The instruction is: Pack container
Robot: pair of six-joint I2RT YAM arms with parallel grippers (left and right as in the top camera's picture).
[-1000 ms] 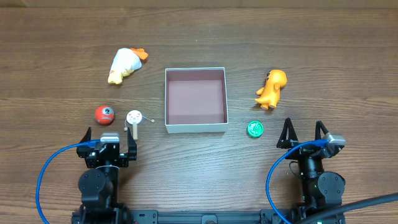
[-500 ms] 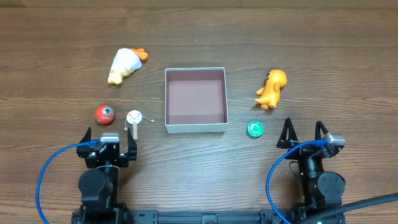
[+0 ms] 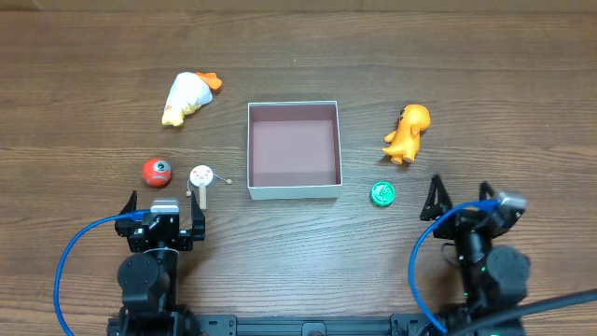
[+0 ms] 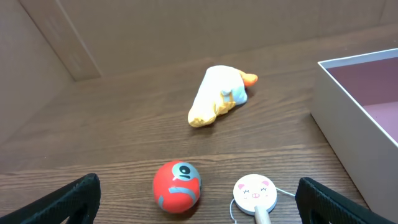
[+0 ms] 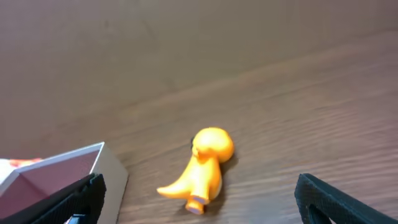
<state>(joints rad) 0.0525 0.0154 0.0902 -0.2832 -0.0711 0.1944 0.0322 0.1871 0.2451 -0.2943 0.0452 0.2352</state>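
The container (image 3: 293, 189) is a shallow square box with white walls and a pinkish-brown floor, empty, at the table's middle; its wall also shows in the left wrist view (image 4: 348, 130) and the right wrist view (image 5: 109, 171). My left gripper (image 3: 165, 203) is open and empty, just in front of a red ball (image 3: 158, 172) (image 4: 177, 186) and a round pig-face toy on a stick (image 3: 201, 176) (image 4: 254, 193). My right gripper (image 3: 460, 194) is open and empty, near an orange dinosaur (image 3: 408, 133) (image 5: 200, 171) and a green disc (image 3: 382, 193).
A white and yellow plush toy (image 3: 189, 96) (image 4: 219, 95) lies at the back left. Blue cables loop beside both arm bases near the front edge.
My right arm has shifted slightly to the right and turned. The left arm and all toys have not moved.
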